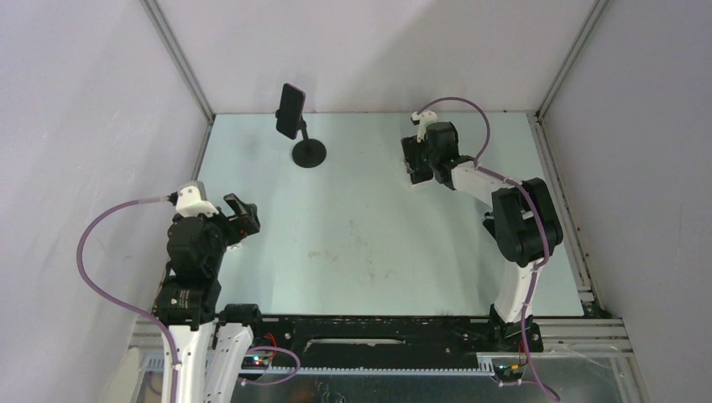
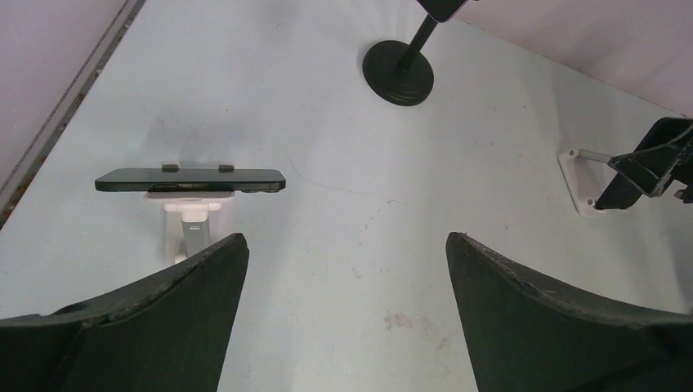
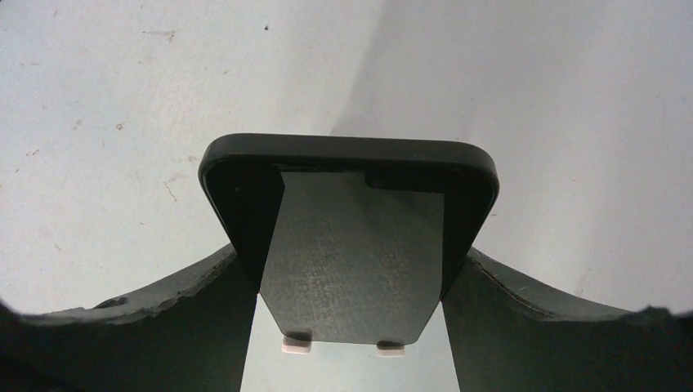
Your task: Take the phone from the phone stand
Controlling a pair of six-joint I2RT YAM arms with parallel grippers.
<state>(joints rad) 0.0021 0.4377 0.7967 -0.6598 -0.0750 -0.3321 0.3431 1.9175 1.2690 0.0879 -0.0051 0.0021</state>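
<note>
In the right wrist view a dark phone [image 3: 351, 212] leans on a white phone stand, of which only two small lip tabs [image 3: 297, 347] show below it. My right gripper [image 3: 350, 278] has a finger against each long side of this phone and is shut on it. The top view shows the right gripper [image 1: 417, 164] at the back right of the table. My left gripper [image 2: 347, 241] hangs open over bare table at the left [image 1: 248, 220], holding nothing.
A second phone [image 2: 190, 180] stands upright on a white stand [image 2: 192, 224] just beyond my left finger, near the left wall. A third phone [image 1: 291, 110] sits on a black pole stand with a round base [image 1: 309, 154] at the back. Walls enclose the table.
</note>
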